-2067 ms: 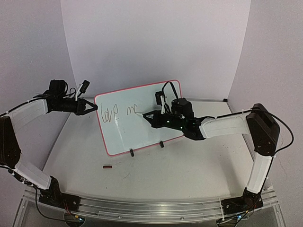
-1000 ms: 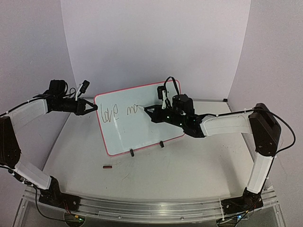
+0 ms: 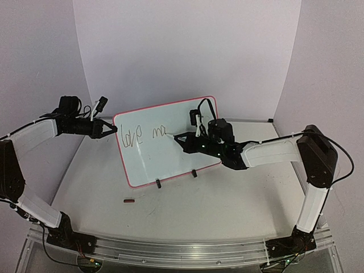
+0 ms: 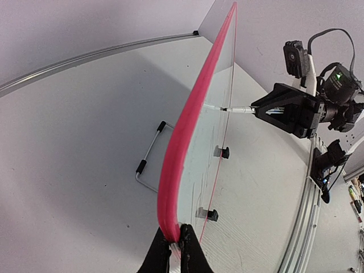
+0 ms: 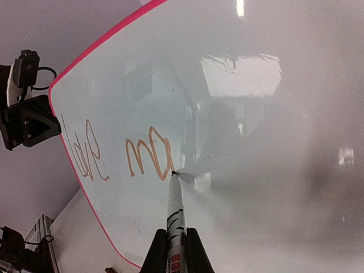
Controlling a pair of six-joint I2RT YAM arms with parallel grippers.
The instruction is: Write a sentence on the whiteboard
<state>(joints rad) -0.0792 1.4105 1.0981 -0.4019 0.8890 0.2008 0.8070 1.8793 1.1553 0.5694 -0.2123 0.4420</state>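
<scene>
— Pale lilac walls behind a white desk (image 3: pixel 239 196). And the claws?
— Left claw (image 3: pixel 112 129) is pinched shut on the edge of the glossy white, pink-framed whiteboard (image 3: pixel 170 162), which stands mid-desk. Right claw (image 3: pixel 180 138) is clamped on a thin white marker (image 5: pixel 174 207), tip touching the board.
— Any writing?
— Brownish-orange handwritten words (image 3: pixel 129 137): "love ma".

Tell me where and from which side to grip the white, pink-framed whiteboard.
Grip the glossy white pink-framed whiteboard by its thin frame at the upper left corner, from the left, jaws across its thickness. It stands on black clip feet, face too wide to span; the left gripper pinches there, clear of the thin marker.
</scene>
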